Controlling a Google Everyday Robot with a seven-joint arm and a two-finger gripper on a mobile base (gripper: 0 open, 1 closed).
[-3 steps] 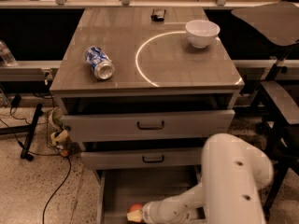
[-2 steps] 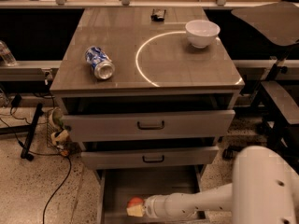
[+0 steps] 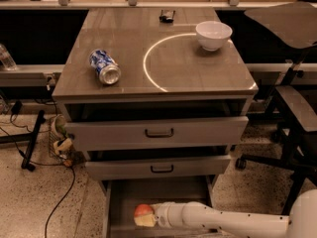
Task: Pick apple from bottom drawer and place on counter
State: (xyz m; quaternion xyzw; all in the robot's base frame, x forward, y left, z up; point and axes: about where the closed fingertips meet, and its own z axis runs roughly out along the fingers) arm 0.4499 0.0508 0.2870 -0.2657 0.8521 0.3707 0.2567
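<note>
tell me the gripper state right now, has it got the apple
Gripper: in the bottom drawer, closed around the apple and holding it.

On the table the can lies at the left and the bowl stands at the back right. Below, in the open bottom drawer, the apple is at the left, lifted in the gripper.
</note>
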